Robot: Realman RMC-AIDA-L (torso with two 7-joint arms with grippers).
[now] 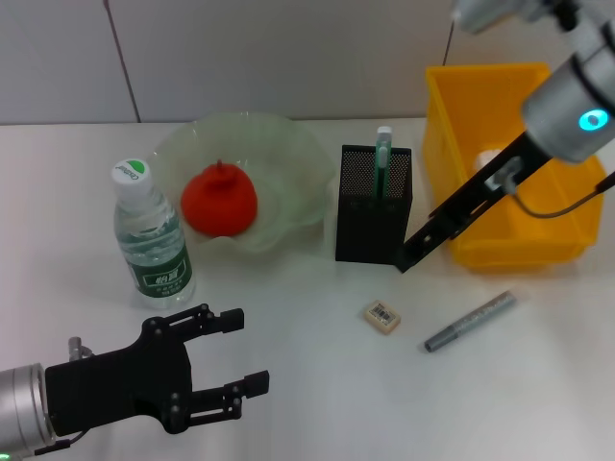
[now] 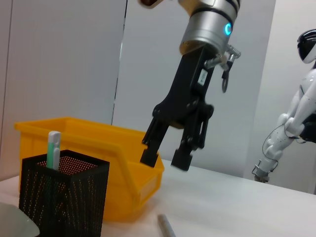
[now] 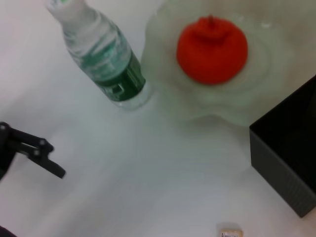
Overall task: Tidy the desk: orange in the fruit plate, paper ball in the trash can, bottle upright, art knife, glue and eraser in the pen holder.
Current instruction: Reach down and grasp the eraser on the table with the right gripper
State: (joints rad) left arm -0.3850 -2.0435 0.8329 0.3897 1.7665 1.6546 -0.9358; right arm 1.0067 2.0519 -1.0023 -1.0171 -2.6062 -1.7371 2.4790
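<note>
From the head view we see the orange (image 1: 219,200) lying in the pale green fruit plate (image 1: 298,158) and the water bottle (image 1: 152,236) standing upright just beside it on the white counter (image 1: 307,384). The black mesh pen holder (image 1: 373,204) holds a green-and-white glue stick (image 1: 383,154); the eraser (image 1: 381,317) and the grey art knife (image 1: 470,322) lie on the counter in front of it. The yellow bin (image 1: 480,106) stands beside the holder. The right gripper (image 1: 411,252) hangs between holder and bin — only the left wrist view shows its fingers (image 2: 149,147) spread apart, holding nothing. The left gripper (image 1: 245,351) hovers near the bottle, its fingers wide open and empty – the right wrist view catches just one fingertip (image 3: 47,157)
</note>
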